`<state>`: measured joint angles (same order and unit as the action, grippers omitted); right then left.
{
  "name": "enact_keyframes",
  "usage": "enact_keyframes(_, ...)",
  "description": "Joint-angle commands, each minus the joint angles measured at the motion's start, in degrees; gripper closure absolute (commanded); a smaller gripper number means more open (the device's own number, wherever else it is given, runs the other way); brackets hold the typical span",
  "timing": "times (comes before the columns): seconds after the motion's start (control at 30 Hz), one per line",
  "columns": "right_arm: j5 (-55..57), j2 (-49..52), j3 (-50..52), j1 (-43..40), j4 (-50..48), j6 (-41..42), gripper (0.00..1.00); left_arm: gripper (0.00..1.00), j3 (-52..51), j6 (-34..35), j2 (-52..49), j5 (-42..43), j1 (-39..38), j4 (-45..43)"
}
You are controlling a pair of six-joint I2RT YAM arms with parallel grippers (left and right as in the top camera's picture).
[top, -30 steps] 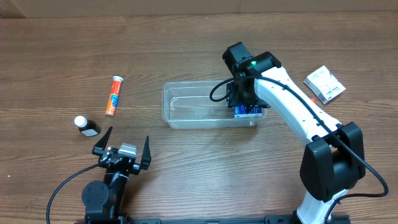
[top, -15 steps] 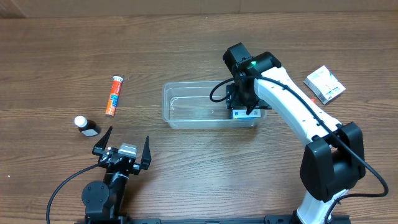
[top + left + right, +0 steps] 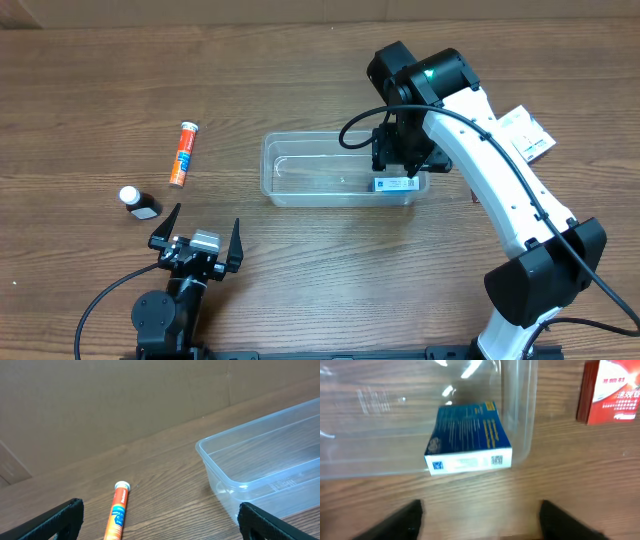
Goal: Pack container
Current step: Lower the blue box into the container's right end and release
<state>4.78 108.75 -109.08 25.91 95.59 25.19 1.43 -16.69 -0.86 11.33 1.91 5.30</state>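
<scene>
The clear plastic container [image 3: 300,170] lies mid-table; it also shows in the left wrist view [image 3: 260,460] and the right wrist view [image 3: 520,420]. A blue and white box [image 3: 397,183] lies inside it at its right end, seen in the right wrist view [image 3: 467,437]. My right gripper [image 3: 480,520] is open and empty, raised above the container's right end [image 3: 405,150]. My left gripper [image 3: 197,240] is open and empty near the front left [image 3: 160,520]. An orange tube [image 3: 183,153] lies left of the container and shows in the left wrist view [image 3: 117,512].
A small dark bottle with a white cap [image 3: 139,202] lies at the left. A red and white box [image 3: 522,134] lies right of the container, partly under the right arm; it shows in the right wrist view [image 3: 612,390].
My right gripper let go of the blue box, which now lies in the container, and lifted up and slightly right. The left arm has not moved.
</scene>
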Motion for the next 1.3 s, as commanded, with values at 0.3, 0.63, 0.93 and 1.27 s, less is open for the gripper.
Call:
enact_keyframes(0.3, -2.4, -1.5, 7.8, 2.2, -4.7, 0.8, 0.77, 0.00, -0.3, 0.4, 0.5, 0.3, 0.3, 0.0)
enact_keyframes(0.63, -4.7, -1.5, 12.3, 2.2, -8.3, 0.8, 0.77, 0.00, -0.3, 0.4, 0.5, 0.3, 0.3, 0.0)
enact_keyframes(0.93, -6.3, -1.5, 15.6, 2.2, -12.0, 0.8, 0.77, 0.00, -0.3, 0.4, 0.5, 0.3, 0.3, 0.0)
enact_keyframes(1.27, -5.7, -1.5, 15.8, 2.2, -17.9, 0.7, 0.76, 0.00, -0.3, 0.4, 0.5, 0.3, 0.3, 0.0)
